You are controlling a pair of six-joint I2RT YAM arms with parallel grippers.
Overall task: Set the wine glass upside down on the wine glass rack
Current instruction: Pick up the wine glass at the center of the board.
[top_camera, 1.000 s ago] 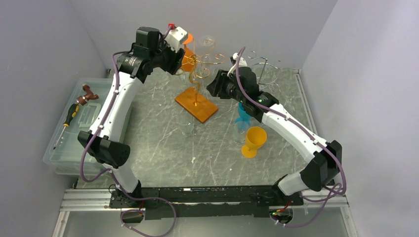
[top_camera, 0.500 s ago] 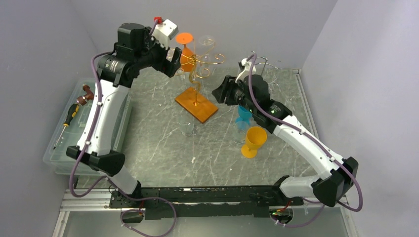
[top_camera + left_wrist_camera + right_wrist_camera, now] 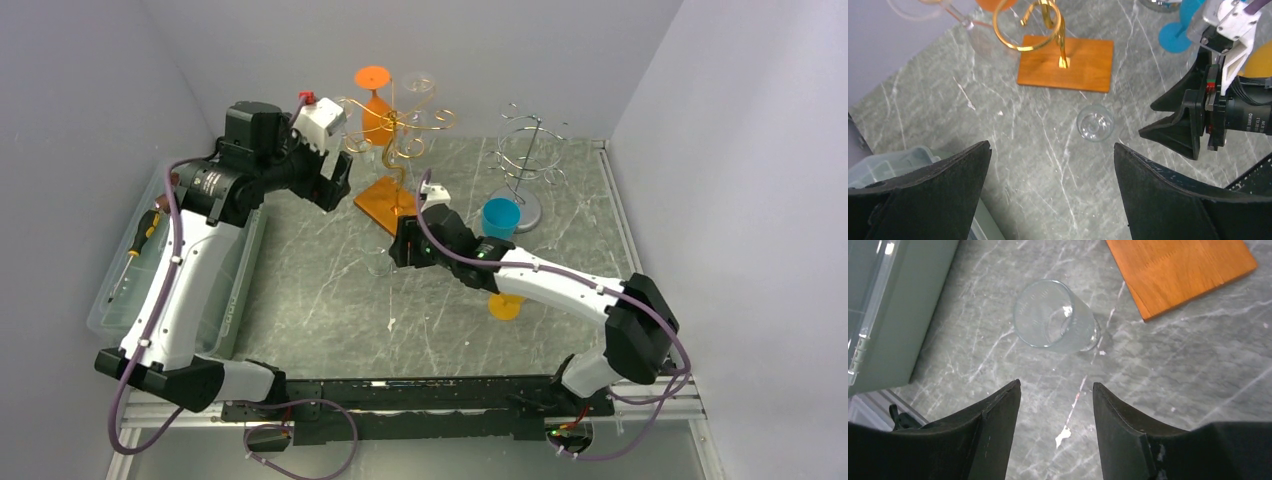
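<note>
Yellow goblet (image 3: 506,306) mostly hidden, clear glass (image 3: 380,262) faint overhead

A clear bin (image 3: 113,316) sat at the table's (image 3: 320,300) left edge, a screwdriver (image 3: 140,238) lying inside. A blue goblet (image 3: 500,217) stood upright. Probably a yellow goblet (image 3: 506,306) showed nearby, half hidden.

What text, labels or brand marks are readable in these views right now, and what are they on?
"DAMIAO": white print on the right arm's black wrist motor; the smaller lines beside it are too small to read.
White print on the left arm's motor housing: too blurred to read.
No other text is legible.
</note>
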